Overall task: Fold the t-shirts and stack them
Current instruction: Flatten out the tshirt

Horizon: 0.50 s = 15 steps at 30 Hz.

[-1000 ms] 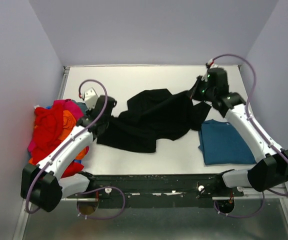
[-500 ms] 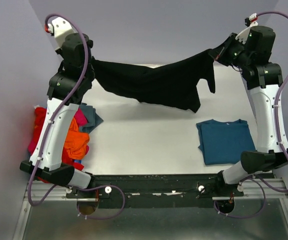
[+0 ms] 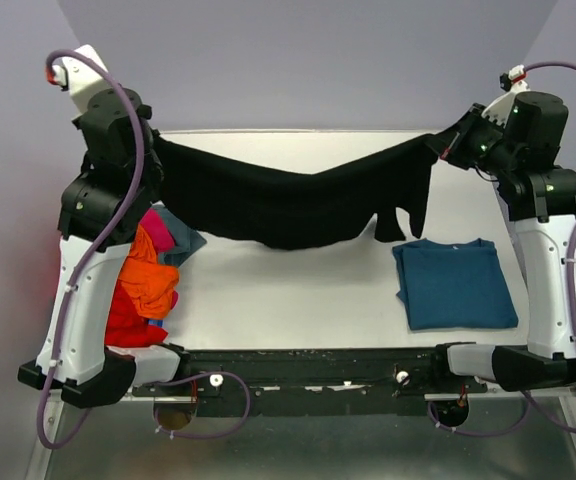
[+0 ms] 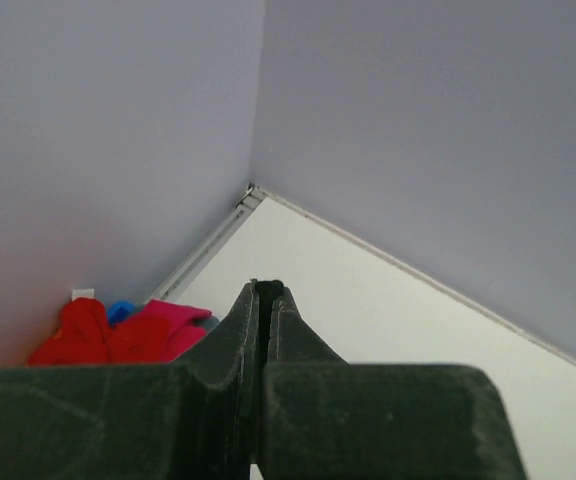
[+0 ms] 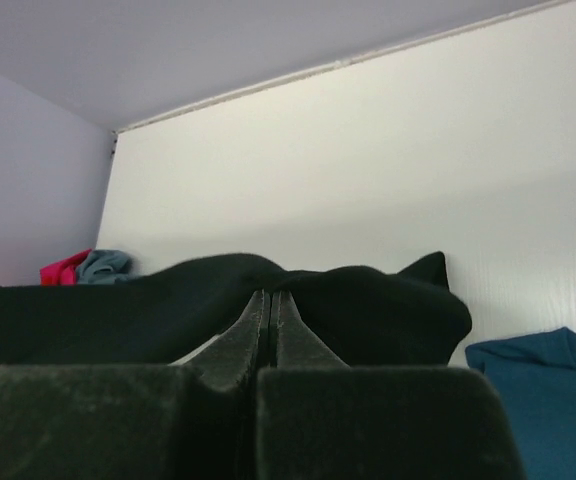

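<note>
The left fingers (image 4: 234, 345) are pressed together, with only a thin line between them. In the left wrist view a bit of black cloth shows between them, and from the top view one end of the black t-shirt (image 3: 288, 205) runs right up to them, so I judge they are clamped on it. The right fingers (image 5: 242, 336) are also together, and here the black cloth bulges just behind their tips, so they grip the other end.

Between the two arms the black t-shirt hangs in the air above the far half of the desk (image 3: 298, 290). It is stretched from side to side and sags in the middle, and one sleeve or corner dangles near the right end. No print shows on it from these views. I cannot tell if its lowest part touches the desk.

On the right near part of the desk lies the teal-blue t-shirt (image 3: 455, 283), already folded into a neat rectangle. I take it as the start of the stack.

On the left side, partly under the left arm, is the heap of unfolded t-shirts (image 3: 146, 282), in red, orange, pink and grey-blue.

So I judge the task is early: one shirt is folded, and one is held spread but not yet laid down or folded. The heap waits, and nothing is yet stacked on the teal-blue one.
</note>
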{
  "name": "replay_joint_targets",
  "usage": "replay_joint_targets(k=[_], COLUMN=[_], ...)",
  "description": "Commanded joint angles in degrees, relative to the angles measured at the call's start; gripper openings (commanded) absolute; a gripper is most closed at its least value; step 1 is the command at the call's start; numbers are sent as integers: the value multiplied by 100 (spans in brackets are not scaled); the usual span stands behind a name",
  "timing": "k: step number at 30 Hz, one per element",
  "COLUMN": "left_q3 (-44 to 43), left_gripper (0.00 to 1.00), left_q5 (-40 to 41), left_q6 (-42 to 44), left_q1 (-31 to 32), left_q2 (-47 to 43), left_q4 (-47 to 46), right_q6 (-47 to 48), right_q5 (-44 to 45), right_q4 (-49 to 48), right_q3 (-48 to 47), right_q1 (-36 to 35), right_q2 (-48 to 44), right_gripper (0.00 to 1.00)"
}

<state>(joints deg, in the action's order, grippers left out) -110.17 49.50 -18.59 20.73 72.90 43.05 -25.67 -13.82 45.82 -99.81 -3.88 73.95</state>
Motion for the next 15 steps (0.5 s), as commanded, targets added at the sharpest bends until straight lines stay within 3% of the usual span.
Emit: replay_joint_targets(k=[1, 6, 11, 15], left_q3=[-566, -540, -953, -2240], left_gripper=[0, 0, 0, 0], left_q5=[359, 474, -105, -537], left_q6=[312, 497, 67, -40], left_q1=[-34, -157, -490, -667], left_q2=[-84, 609, 1821, 3305], left_q4=[-77, -323, -139, 45], right_q6=[141, 27, -105, -157], right_q5=[-50, -261, -375, -595], right_q4=[111, 102, -275, -319], right_q3=[-635, -882, -820, -1110], right_q1=[80, 98, 98, 98], right_q2=[215, 900, 1778, 2614], right_gripper=[1, 1, 1, 1])
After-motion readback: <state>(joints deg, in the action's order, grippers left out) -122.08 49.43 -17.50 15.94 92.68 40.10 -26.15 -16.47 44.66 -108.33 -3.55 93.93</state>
